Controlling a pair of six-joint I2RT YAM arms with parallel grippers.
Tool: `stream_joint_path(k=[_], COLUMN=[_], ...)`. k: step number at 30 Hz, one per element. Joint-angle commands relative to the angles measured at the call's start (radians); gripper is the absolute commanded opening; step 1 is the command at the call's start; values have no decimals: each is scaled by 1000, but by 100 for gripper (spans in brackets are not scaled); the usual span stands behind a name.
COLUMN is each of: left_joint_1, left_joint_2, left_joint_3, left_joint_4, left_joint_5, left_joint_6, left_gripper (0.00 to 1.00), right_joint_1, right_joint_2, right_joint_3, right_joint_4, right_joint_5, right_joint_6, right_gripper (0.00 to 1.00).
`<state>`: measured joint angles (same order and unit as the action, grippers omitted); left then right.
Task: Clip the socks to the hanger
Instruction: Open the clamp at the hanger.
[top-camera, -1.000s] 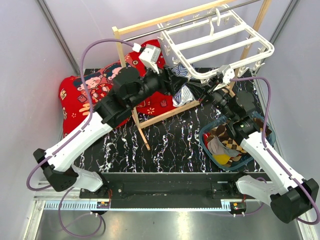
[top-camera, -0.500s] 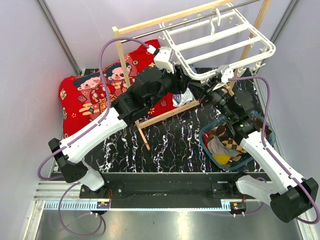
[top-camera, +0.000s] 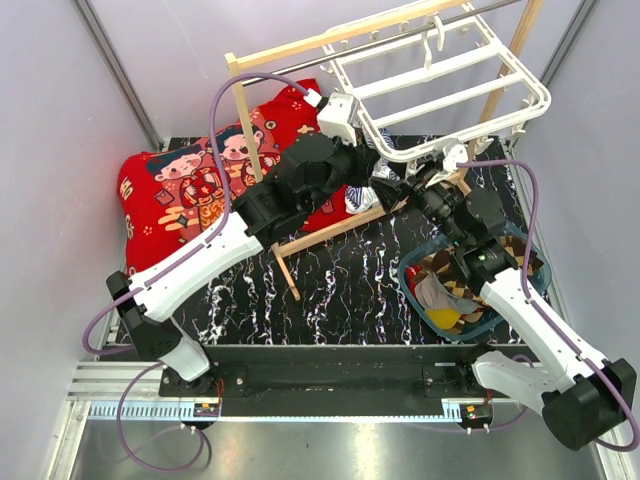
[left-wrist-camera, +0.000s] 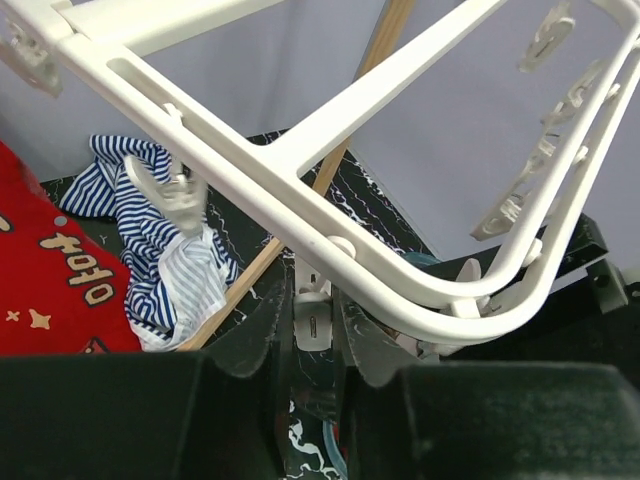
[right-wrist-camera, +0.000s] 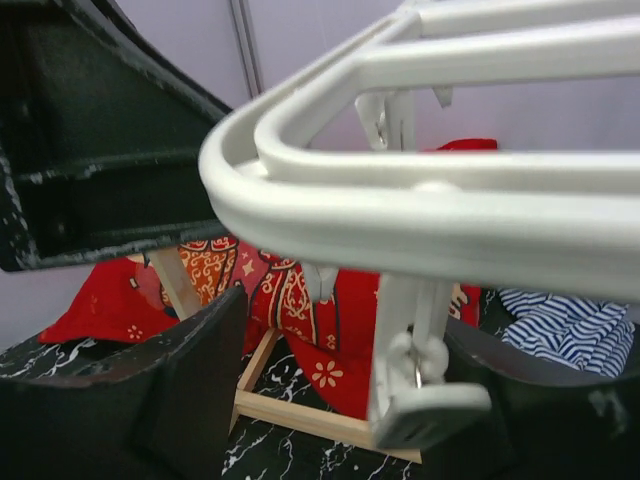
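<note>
- socks (top-camera: 455, 290) are gripped by neither arm; they are heaped in the blue basket (top-camera: 408, 283), so no long axis can be told.
- left gripper (left-wrist-camera: 312, 345): fingers are nearly closed, a dangling clip peg (left-wrist-camera: 312, 318) held between them.
- right gripper (right-wrist-camera: 360, 400): fingers are parted around a second peg (right-wrist-camera: 428, 412).
- hanger (top-camera: 450, 95) is spread just above both, long side left to right.
- the socks are judged below and base-ward, nearest the right arm.
- gold lettering on the red cushion (left-wrist-camera: 40, 290) is seen, perhaps "hot".
</note>
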<state>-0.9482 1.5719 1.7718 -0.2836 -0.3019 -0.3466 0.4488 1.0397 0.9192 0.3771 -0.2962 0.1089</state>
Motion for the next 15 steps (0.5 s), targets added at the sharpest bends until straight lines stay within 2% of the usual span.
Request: stream_joint_path(k=[1,2,6,11,15], left_joint_1=[2,2,6,23,45], left_joint_2=[-23,-26,-39,-79,-110], left_joint_3=[8,0,-23,-70,-123], left_joint_4=[92,98,129,198,274], left_joint_5=[47,52,96,196,276], left_joint_6=[8,6,12,8,0], left_gripper=[0,0,0,0,0], right_joint_1=[-7,-9,-16,-61,-114], right_joint_2=[-61,-69,-109,-136,-127], right_joint_3=[-51,-60,-130,-201,-235], right_joint_4=[45,45,81,204,379], right_joint_5=[52,46,14,-102,-187], right_joint_6=[69,84,207,377,553], right_gripper=[73,80,91,95,95])
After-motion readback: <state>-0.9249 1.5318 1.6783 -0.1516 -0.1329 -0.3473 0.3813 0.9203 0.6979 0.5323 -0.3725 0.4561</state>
